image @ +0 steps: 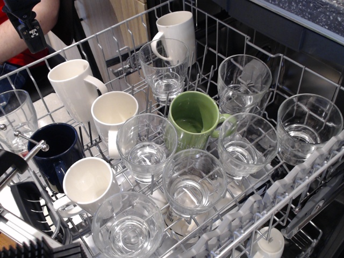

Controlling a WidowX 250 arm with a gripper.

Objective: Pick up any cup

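Stood in the rack (301,177) near its back left corner, the cup (72,86), beside a shorter cream mug (113,115); gripper (29,29) above, opening impossible to tell; best gripped at the rim, clear of the handle.

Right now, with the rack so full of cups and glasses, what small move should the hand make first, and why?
Probably drift right and down toward the tall white mug. The hand hangs above the rack's far left corner, touching nothing, and that mug is the nearest cup, its rim open from above. Whether the hand is open, I cannot tell.
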